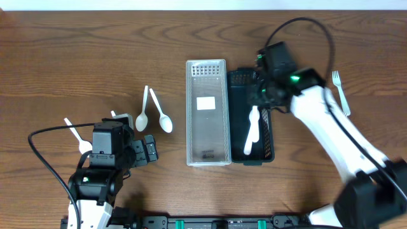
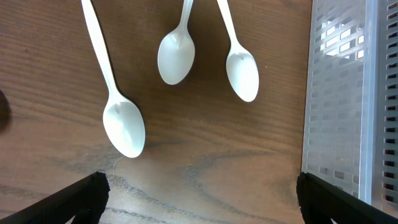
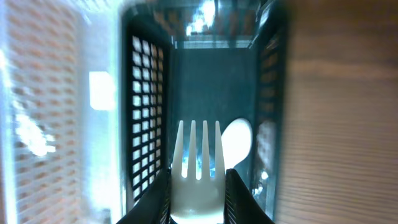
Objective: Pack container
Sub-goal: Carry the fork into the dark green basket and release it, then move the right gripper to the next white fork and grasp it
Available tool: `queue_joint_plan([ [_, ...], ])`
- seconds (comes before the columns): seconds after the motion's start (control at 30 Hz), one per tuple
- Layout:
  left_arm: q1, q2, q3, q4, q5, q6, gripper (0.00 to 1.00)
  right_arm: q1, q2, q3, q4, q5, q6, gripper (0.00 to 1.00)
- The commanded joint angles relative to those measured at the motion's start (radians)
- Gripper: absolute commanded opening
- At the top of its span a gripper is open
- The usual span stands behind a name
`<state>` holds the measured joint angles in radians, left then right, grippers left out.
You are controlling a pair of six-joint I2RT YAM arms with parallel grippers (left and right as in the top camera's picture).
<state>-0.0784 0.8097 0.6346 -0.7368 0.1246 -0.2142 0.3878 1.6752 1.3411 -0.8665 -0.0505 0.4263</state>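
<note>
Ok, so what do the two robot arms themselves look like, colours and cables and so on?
Both match: the right arm has glossy white links, black joint housings, a small green light and a thin black cable looping off it. The left arm shows the same black housing, white lower link, green light and black cable. Jaws are black.

This looks like a robotics lab bench. Two robot arms, left [image 1: 102, 168] and right [image 1: 331, 127], stand on a black mounting rail [image 1: 210, 222] at the near edge of a wood-grain table [image 1: 76, 51]. A loose black cable [image 1: 39, 152] loops at the left. Only plastic spoons [image 1: 164, 121], a plastic fork [image 1: 340, 92], a clear perforated bin [image 1: 189, 114] and a black mesh basket [image 1: 271, 137] lie on it.
</note>
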Motion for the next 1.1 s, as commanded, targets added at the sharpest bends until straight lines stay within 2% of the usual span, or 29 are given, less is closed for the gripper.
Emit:
queue_joint_plan([
  [0.0,0.005,-0.002,0.019,-0.003,-0.001,-0.013,0.98,0.021,0.091,-0.01,0.002,0.023,0.032,0.03],
  [0.1,0.005,-0.002,0.019,-0.003,-0.001,-0.013,0.98,0.021,0.146,-0.01,0.007,0.023,0.029,0.09],
  [0.13,0.005,-0.002,0.019,-0.003,-0.001,-0.013,0.98,0.021,0.154,-0.01,0.011,0.023,0.028,0.16],
  [0.17,0.005,-0.002,0.019,-0.003,-0.001,-0.013,0.98,0.021,0.156,-0.01,0.016,0.023,0.016,0.31],
  [0.23,0.005,-0.002,0.019,-0.003,-0.001,-0.013,0.98,0.021,0.153,-0.008,0.027,0.023,-0.007,0.51],
  [0.43,0.005,-0.002,0.019,-0.003,-0.001,-0.013,0.98,-0.001,0.087,0.068,-0.022,0.031,-0.068,0.55],
  [0.57,0.005,-0.002,0.019,-0.003,-0.001,-0.013,0.98,-0.084,-0.023,0.152,-0.116,0.146,-0.044,0.57],
  [0.73,0.005,-0.002,0.019,-0.003,-0.001,-0.013,0.98,-0.304,-0.163,0.153,-0.217,0.216,-0.038,0.7],
  [0.87,0.005,-0.002,0.019,-0.003,-0.001,-0.013,0.98,-0.512,-0.178,0.126,-0.298,0.215,-0.071,0.8],
  [1.0,0.005,-0.002,0.019,-0.003,-0.001,-0.013,0.98,-0.663,-0.166,0.012,-0.261,0.164,-0.148,0.9],
  [1.07,0.005,-0.002,0.019,-0.003,-0.001,-0.013,0.98,-0.712,-0.156,-0.073,-0.209,0.116,-0.181,0.91],
])
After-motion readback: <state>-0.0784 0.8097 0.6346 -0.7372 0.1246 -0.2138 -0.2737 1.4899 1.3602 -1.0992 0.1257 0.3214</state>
